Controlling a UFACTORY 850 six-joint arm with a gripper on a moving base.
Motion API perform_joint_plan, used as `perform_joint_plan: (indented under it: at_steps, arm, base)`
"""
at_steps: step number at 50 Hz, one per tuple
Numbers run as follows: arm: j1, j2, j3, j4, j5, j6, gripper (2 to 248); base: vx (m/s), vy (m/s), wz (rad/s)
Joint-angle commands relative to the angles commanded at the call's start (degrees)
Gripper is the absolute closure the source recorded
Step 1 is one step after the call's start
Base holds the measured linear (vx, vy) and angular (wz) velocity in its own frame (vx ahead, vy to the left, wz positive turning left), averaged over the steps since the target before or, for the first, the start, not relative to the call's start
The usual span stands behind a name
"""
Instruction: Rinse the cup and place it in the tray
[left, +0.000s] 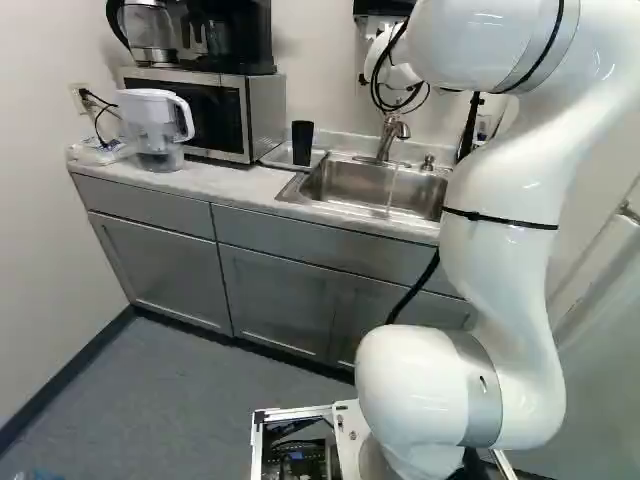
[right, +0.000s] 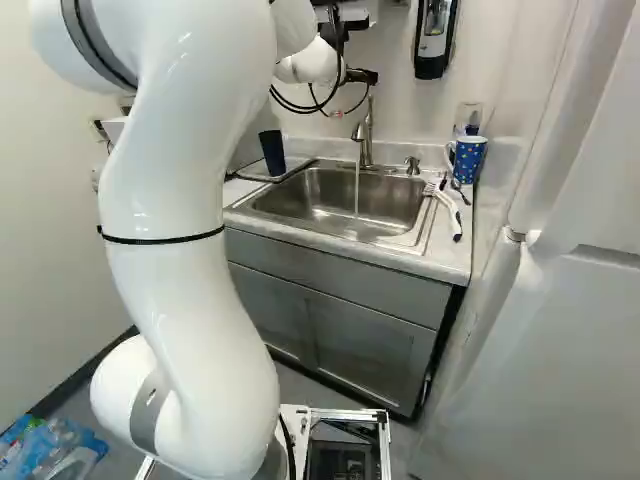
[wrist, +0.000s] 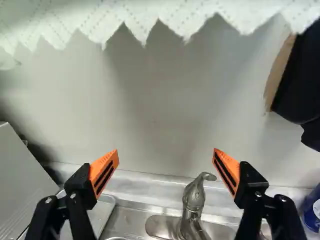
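Fingers spread wide and empty, a robot's gripper (wrist: 166, 152) faces the wall (wrist: 155, 90) at twelve o'clock above the sink (right: 315, 199), where the tap (right: 366, 135) runs. The dark cup (left: 302, 143) stands upright in the tray (wrist: 102, 214), lower and roughly toward nine o'clock, the lone arm's (left: 505, 260) likely reach if rinsing remains. No writing is legible on the cup.

The cup (right: 272, 153) looks black, perhaps very dark navy; the mug (right: 469, 162) is blue with yellow spots. The black pincer (right: 368, 76) has orange pads (wrist: 103, 170) striped black. White paper towel (wrist: 172, 14) carries dotted diamonds, the cabinets (left: 275, 300) are grey, and the surface (left: 225, 183) is pale, faintly mottled.
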Motion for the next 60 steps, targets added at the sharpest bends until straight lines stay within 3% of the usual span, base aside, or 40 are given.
perform_joint_plan:
  at_steps: [60]
  arm:
    - [0.19, -2.09, -2.47, 0.0, -5.31, 0.0, 3]
  base:
    - [0.0, 0.0, 0.0]
